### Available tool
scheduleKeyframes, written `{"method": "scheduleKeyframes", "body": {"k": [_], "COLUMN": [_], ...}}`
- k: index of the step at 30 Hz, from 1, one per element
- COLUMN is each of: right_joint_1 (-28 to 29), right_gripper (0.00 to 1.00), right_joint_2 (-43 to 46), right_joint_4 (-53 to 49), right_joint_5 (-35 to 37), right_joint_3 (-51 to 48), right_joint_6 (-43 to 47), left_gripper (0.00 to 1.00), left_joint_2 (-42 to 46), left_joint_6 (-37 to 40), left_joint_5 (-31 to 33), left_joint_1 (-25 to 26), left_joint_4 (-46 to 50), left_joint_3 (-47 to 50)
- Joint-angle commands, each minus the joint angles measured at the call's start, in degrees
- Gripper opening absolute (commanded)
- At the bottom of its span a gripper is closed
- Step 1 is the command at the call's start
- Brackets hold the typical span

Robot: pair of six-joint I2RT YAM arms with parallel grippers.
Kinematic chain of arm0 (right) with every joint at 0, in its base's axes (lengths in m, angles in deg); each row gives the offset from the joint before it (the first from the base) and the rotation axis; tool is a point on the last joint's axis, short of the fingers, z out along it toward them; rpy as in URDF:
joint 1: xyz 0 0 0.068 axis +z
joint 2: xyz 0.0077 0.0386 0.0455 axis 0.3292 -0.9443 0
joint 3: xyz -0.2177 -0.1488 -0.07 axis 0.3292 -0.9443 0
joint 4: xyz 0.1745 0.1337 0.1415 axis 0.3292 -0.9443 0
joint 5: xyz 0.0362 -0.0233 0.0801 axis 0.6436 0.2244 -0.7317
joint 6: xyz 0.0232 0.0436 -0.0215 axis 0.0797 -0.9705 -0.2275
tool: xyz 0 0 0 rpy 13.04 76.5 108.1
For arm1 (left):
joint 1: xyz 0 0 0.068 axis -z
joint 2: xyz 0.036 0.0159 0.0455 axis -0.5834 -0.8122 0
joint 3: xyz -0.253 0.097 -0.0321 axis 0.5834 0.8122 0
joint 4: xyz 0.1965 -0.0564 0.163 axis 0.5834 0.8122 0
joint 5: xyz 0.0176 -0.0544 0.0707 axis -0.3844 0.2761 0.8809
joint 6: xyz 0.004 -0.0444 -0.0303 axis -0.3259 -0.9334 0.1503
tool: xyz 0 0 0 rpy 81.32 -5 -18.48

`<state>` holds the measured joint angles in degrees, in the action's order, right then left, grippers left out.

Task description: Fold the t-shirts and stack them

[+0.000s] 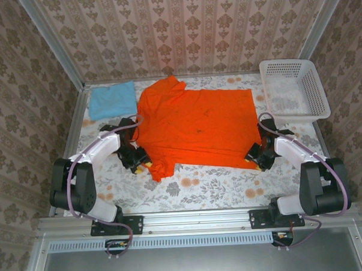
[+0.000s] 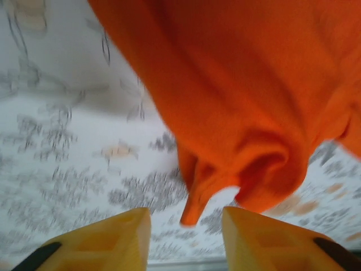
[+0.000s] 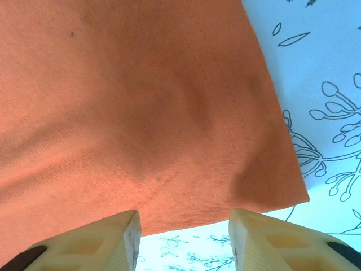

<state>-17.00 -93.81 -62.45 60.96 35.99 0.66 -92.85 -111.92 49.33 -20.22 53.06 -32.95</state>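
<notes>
The orange t-shirt (image 1: 195,126) lies spread flat across the middle of the flowered table, collar to the left. The sky-blue t-shirt (image 1: 112,100) sits folded at the back left. My left gripper (image 1: 141,160) is at the shirt's near-left sleeve; in the left wrist view it (image 2: 186,226) is open, with the crumpled orange sleeve (image 2: 225,169) just beyond its yellow fingers (image 2: 113,240). My right gripper (image 1: 253,158) is at the shirt's near-right corner; in the right wrist view it (image 3: 185,240) is open, with the flat orange hem (image 3: 169,141) just ahead of the fingertips.
A white lattice basket (image 1: 294,87) stands at the back right, close to the shirt's far-right corner. Patterned walls enclose the table on three sides. Bare tablecloth (image 1: 213,185) runs along the near edge in front of the shirt.
</notes>
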Motion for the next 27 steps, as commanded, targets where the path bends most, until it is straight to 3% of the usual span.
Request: {"method": "scheduleKeyframes", "body": {"k": [1, 4, 7, 10, 13, 18, 23, 27], "right_joint_1": [-0.33, -0.37, -0.37, -0.44, -0.5, -1.47, -3.33, -4.24], "right_gripper": [0.46, 0.45, 0.45, 0.45, 0.45, 0.44, 0.39, 0.38], "right_joint_2": [-0.2, -0.84, -2.67, -3.26, -3.9, -5.62, -7.63, -8.89], "right_joint_4": [0.81, 0.99, 1.28, 1.29, 1.27, -0.43, -2.25, -3.06], "right_joint_5": [-1.18, -1.27, -1.06, -0.83, -0.59, 1.13, 2.05, 2.31], "right_joint_3": [-0.46, -0.23, -0.01, 0.25, 0.25, 0.99, 1.65, 1.93], "right_joint_6": [-0.15, -0.13, -0.05, 0.3, 0.31, 0.48, 1.07, 1.62], "left_gripper": [0.33, 0.33, 0.41, 0.4, 0.29, 0.0, 0.0, 0.12], "left_joint_2": [0.32, -1.27, -3.69, -5.36, -7.34, -6.44, -5.74, -5.96], "left_joint_6": [-7.05, -8.39, -8.73, -8.5, -6.69, -1.55, 7.12, 11.04], "left_joint_5": [-4.39, -4.39, -4.99, -4.89, -3.42, 2.48, 10.45, 13.33], "left_joint_1": [-3.25, -3.88, -4.12, -4.39, -4.48, -5.59, -6.06, -5.98], "left_joint_4": [-8.47, -11.77, -15.51, -18.13, -17.39, -9.42, 4.9, 11.12], "left_joint_3": [4.18, 5.53, 6.16, 6.48, 6.23, 5.21, -1.08, -3.23]}}
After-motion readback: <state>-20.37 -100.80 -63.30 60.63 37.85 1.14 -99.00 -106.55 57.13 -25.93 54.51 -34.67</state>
